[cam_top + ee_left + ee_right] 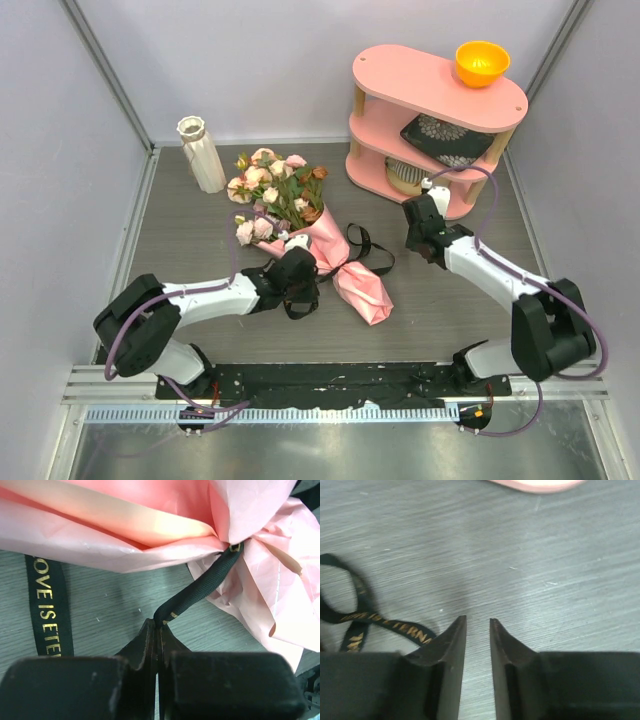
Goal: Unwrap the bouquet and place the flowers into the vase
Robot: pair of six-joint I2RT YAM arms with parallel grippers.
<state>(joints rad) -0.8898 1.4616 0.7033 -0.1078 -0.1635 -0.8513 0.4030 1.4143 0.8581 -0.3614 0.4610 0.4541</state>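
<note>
The bouquet (330, 255) lies on its side mid-table in a pink paper cone, and its flowers (270, 190) point toward the vase (203, 152), a white ribbed one standing at the back left. My left gripper (300, 270) sits against the cone's near side. In the left wrist view this gripper (159, 624) is shut on the black ribbon (200, 587), which runs taut to the gathered neck of the pink wrap (125, 525). My right gripper (414, 218) hovers right of the bouquet. Seen from the right wrist, the gripper (478, 621) is open by a narrow gap, nothing in it, with loose ribbon (370, 617) to its left.
A pink three-tier shelf (440, 85) stands at the back right, with an orange bowl (481, 62) on top and a dark patterned dish (445, 140) on its middle level. Loose ribbon loops (370, 250) lie between the bouquet and my right arm. Grey walls close in both sides.
</note>
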